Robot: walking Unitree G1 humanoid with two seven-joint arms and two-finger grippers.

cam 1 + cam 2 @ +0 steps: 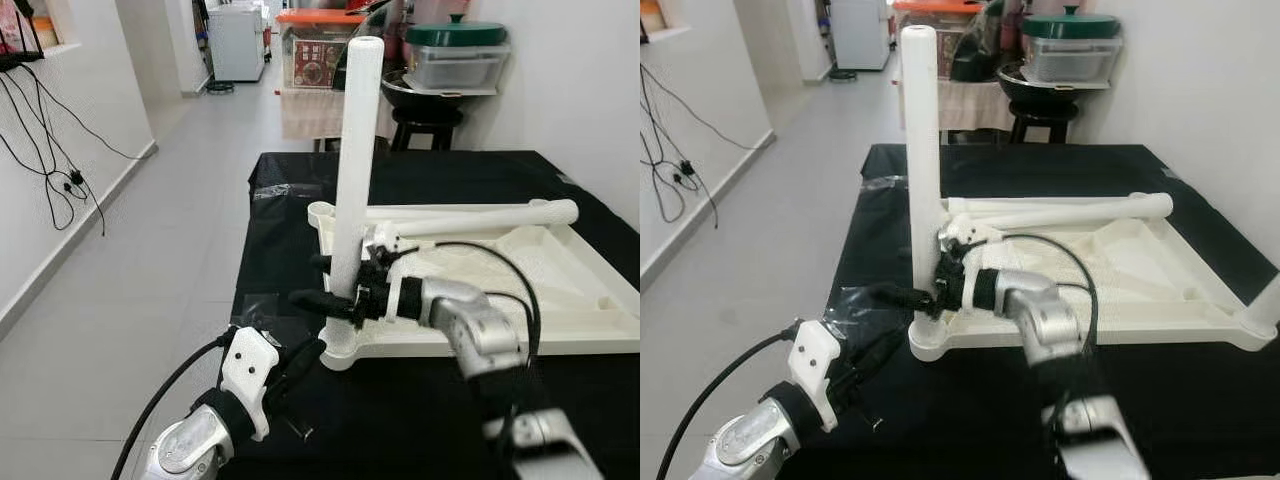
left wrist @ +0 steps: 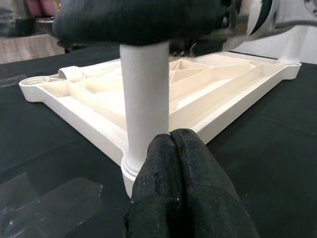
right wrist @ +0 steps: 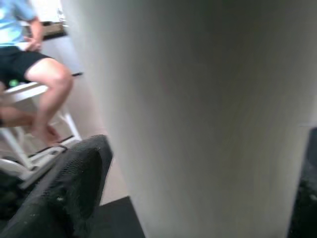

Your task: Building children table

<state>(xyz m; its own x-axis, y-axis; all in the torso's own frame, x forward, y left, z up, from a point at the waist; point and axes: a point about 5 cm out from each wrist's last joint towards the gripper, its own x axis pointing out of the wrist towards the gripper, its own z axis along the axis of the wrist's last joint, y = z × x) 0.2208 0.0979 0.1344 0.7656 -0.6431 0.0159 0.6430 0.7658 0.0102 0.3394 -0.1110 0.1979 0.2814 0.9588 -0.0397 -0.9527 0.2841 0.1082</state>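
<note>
Upside-down white plastic tabletop (image 1: 560, 290), ribbed and matte beneath, lying flat on black-clothed surface (image 1: 420, 400); smooth round white leg (image 1: 355, 160) standing upright in near-left corner socket (image 1: 340, 352); second leg (image 1: 480, 220) lying across tabletop's far rim; right gripper (image 1: 335, 285), fingers open around upright leg low down; left gripper (image 2: 173, 163), textured black fingers pressed together, holding nothing, just beside socket; crinkled clear film (image 2: 44, 203) on cloth.
</note>
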